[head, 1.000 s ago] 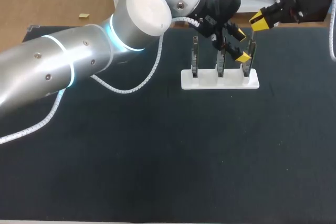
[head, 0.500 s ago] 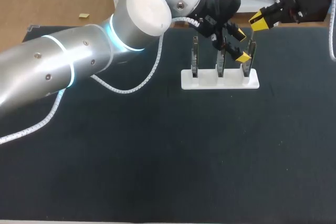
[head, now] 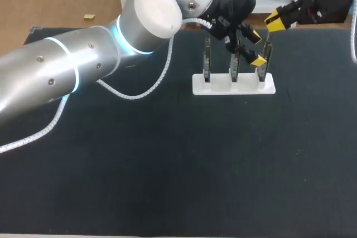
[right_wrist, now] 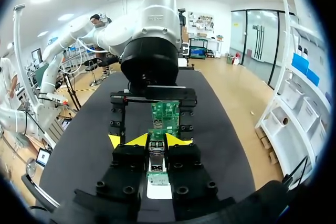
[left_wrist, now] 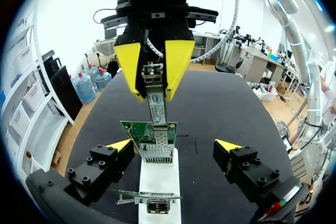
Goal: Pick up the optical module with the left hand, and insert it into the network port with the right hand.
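Right gripper (left_wrist: 154, 73): jaws pinching the module (left_wrist: 156, 100) from two sides, above the rightmost of three cards (head: 266, 59) standing upright in a white stand (head: 234, 86) on the far part of the dark mat (head: 167, 165). The module's free end reaches that card's edge, in line with its metal port (left_wrist: 157, 153); depth of entry cannot be told. Left gripper (left_wrist: 174, 145): jaws spread, one finger on each side of the same card, apart from it.
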You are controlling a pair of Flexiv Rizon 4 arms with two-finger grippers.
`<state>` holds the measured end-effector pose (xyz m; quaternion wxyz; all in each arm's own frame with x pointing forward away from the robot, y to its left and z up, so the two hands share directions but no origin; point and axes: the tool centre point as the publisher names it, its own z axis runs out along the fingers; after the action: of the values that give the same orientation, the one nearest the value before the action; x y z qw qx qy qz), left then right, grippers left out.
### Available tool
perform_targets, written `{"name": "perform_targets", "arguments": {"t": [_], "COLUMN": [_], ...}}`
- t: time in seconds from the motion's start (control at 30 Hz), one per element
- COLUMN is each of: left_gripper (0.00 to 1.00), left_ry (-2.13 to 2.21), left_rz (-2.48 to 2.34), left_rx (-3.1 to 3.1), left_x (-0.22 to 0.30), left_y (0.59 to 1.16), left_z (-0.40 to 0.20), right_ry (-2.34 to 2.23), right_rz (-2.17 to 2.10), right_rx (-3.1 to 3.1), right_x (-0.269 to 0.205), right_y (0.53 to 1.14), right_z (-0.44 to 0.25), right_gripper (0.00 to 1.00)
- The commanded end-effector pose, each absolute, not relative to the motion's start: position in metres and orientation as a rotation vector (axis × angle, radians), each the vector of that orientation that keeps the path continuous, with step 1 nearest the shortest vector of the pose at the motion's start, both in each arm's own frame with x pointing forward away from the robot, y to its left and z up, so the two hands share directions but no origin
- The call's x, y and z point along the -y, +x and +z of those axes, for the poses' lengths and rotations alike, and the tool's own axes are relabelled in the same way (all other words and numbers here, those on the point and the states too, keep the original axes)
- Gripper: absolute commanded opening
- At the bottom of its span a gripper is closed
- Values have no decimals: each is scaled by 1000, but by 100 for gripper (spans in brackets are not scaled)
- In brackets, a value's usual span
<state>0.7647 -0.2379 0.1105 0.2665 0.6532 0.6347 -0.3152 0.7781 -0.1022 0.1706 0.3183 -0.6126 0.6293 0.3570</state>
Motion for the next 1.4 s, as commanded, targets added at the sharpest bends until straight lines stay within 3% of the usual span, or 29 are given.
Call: {"name": "perform_targets", "arguments": {"t": [0.03,1.4], "left_gripper": [100,100], "left_ry": [1769,1769], "left_rz": [-851,-851], "left_rx": [-1720,-1720], "left_x": [239,239], "left_y": [767,767], "left_z": [111,111], "right_ry": [-1607,-1607], "right_rz": [933,894], "right_rx": [-1662,-1654], "right_x": [102,102], "right_y": [775,775], "right_z": [170,166], "right_gripper": [0,0]}}
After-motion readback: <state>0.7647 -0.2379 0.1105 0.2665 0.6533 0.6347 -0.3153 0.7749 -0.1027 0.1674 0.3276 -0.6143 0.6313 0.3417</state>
